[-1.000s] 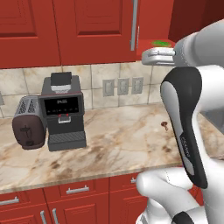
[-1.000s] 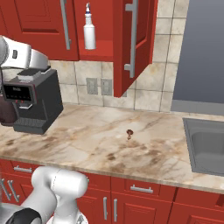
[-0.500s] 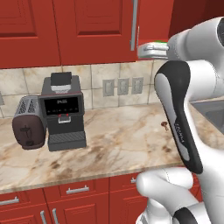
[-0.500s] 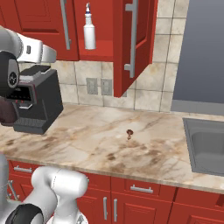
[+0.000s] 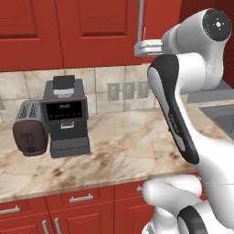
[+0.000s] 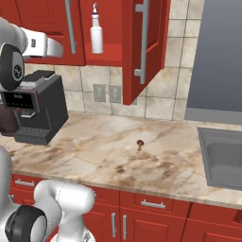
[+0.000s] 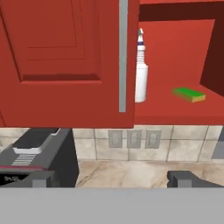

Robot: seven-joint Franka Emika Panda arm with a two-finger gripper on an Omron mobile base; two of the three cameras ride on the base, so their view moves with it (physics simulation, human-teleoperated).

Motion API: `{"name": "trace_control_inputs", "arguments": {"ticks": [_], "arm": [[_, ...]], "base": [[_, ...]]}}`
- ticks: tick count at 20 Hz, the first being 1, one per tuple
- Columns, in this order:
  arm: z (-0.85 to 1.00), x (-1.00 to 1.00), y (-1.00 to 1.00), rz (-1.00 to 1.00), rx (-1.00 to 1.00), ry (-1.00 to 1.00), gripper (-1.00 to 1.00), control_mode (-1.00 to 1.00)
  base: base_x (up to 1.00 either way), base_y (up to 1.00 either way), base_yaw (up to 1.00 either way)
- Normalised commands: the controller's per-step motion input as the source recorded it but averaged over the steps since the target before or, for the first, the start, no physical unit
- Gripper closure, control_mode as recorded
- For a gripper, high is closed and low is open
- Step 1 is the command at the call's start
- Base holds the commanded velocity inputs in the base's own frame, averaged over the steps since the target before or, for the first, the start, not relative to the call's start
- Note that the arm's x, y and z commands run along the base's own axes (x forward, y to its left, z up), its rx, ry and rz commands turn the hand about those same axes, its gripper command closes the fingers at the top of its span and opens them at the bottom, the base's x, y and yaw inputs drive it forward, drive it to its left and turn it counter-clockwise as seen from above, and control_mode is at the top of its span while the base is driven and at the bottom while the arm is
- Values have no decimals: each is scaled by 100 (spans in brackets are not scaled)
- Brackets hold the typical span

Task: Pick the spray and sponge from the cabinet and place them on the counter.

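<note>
Spray (image 7: pixel 140 72) unmoved; claw (image 7: pixel 113 178) raised higher, open.

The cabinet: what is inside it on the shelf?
Inside the cabinet stand the spray and, to its right, the sponge, lying flat. The closed left door covers whatever is behind it.

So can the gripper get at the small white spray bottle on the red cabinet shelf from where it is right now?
Probably yes. The white spray bottle stands upright on the open red cabinet's shelf, just right of the closed door's silver bar handle. The gripper, jaws wide, is above the shelf's level, left of the bottle, so it must move right and forward.
</note>
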Motion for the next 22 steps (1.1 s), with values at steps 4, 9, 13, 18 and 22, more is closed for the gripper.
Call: {"name": "trace_control_inputs", "arguments": {"ticks": [4,9,13,18,22], "arm": [[0,62,3,0,0,0,-100,-100],[1,54,0,0,0,0,-100,-100],[1,50,0,1,0,0,-100,-100],[0,58,0,0,0,-1,-100,-100],[0,62,0,0,0,0,-100,-100]], "base": [[0,0,0],[0,0,0],[0,0,0],[0,0,0],[0,0,0]]}}
